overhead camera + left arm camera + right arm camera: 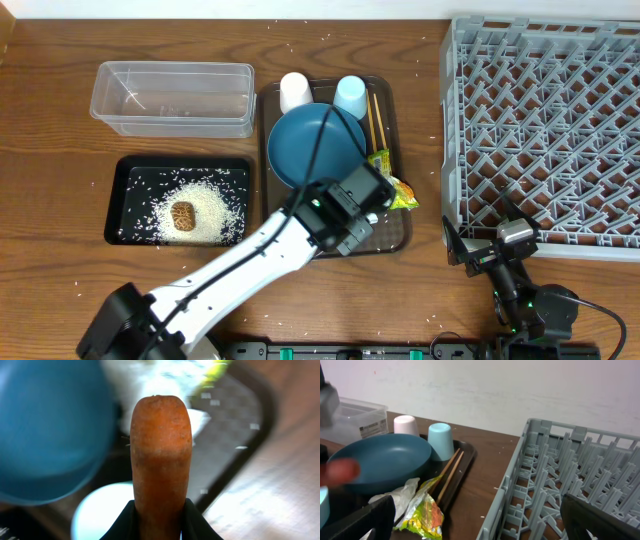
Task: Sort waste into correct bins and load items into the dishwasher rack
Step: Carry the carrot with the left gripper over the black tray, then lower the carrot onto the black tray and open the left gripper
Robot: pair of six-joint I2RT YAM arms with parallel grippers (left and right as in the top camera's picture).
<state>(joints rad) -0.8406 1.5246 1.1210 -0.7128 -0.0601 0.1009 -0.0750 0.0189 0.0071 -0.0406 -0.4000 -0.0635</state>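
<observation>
"So, how far along are you?"

"Early. Rice grains (215, 195) and the brown lump (183, 214) lie in the black tray (112, 205), well off to the left of my left jaws. I see nothing in the clear tub (172, 125). The rack (560, 130), just beside my right jaws, holds nothing. Plate (315, 145), white cup (295, 92), light blue cup (351, 95) and chopsticks (376, 120) sit on the brown serving tray (392, 232) beyond the left jaws. Wrapper (427, 512) and tissue (402, 491) are there too. Bowl (100, 510) is just below the left jaws."

"And the jaws?"

"Left jaws narrow, clamped on the carrot (161, 455), held over the serving tray. Right jaws wide, holding nothing."

"Carrot's look?"

"Stubby, blunt-ended, dull orange, matte skin with darker scuffs. It sticks straight out past the left jaws. I judge the grip sits near its base."
</observation>
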